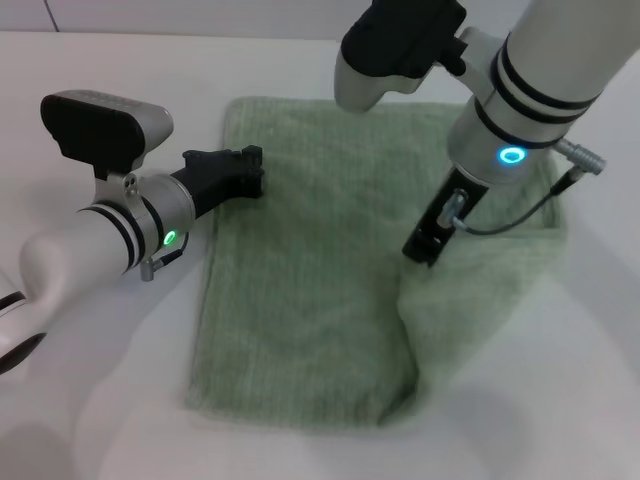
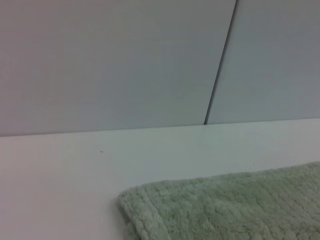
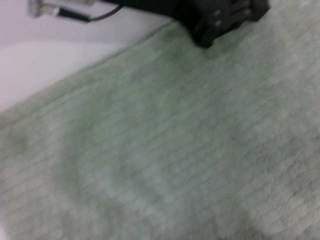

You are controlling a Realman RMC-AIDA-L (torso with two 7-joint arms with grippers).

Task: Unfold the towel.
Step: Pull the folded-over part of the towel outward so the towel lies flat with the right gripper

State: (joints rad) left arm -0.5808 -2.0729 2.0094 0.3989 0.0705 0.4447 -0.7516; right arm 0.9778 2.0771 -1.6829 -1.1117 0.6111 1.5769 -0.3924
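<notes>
The pale sage-green towel (image 1: 300, 270) lies on the white table, and its right part is raised in a fold (image 1: 480, 290). My right gripper (image 1: 421, 252) points down over the towel's right half and is shut on the lifted layer, holding it above the layer below. In the right wrist view the ribbed towel (image 3: 160, 150) fills the picture, with the black gripper (image 3: 212, 35) at its edge. My left gripper (image 1: 252, 172) rests at the towel's left edge near the far left corner. The left wrist view shows that corner (image 2: 145, 210).
The white table (image 1: 90, 400) surrounds the towel on all sides. A grey wall with a vertical seam (image 2: 220, 65) stands behind the table. A cable (image 1: 520, 215) hangs from my right wrist over the towel's right side.
</notes>
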